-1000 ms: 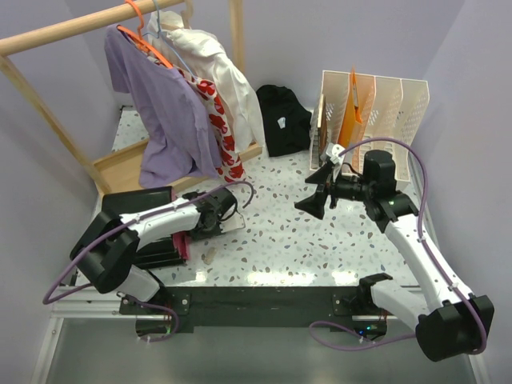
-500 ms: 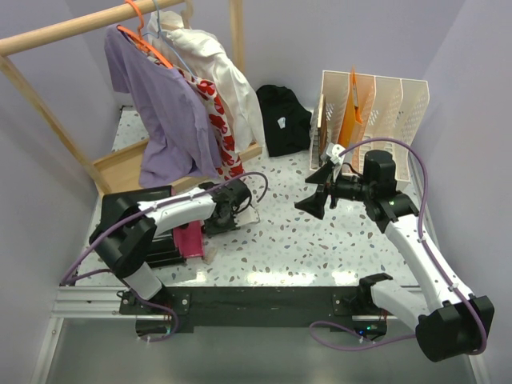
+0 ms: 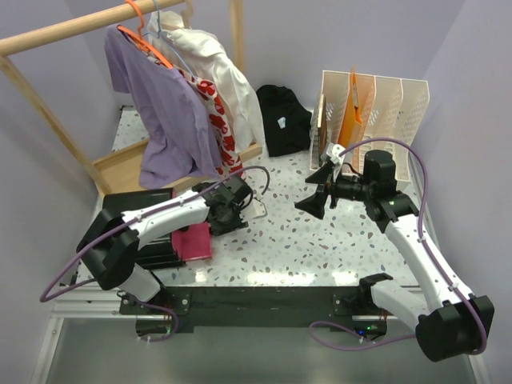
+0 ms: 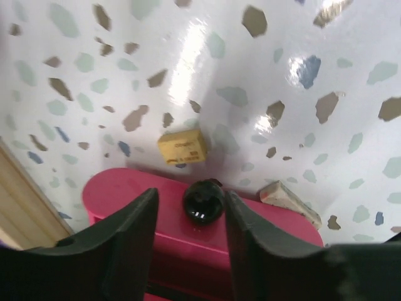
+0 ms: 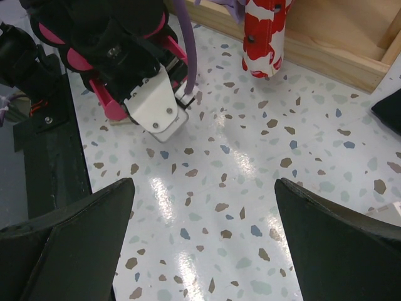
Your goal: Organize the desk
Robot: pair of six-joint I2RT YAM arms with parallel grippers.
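The desk [image 3: 304,232] is white terrazzo with dark and tan specks. My left gripper [image 3: 230,210] is low over it at centre left, next to a flat pink case [image 3: 193,241]. In the left wrist view the jaws [image 4: 188,213] stand a little apart astride a black round knob [image 4: 202,202] on the pink case [image 4: 125,194]; a gap shows on the knob's left. A small yellow block [image 4: 182,146] and a beige wedge [image 4: 288,199] lie just beyond. My right gripper [image 3: 308,206] hovers wide open and empty over the desk [image 5: 207,188].
A black flat object [image 3: 140,228] lies left of the pink case. A wooden rack with hanging shirts [image 3: 172,104] stands at the back left on its wooden base [image 3: 120,168]. A black garment [image 3: 284,120] and a beige file organiser [image 3: 380,100] are at the back.
My left gripper has moved right and farther from the front edge. The pink case has shifted with it and now lies flat. The right arm has not moved.
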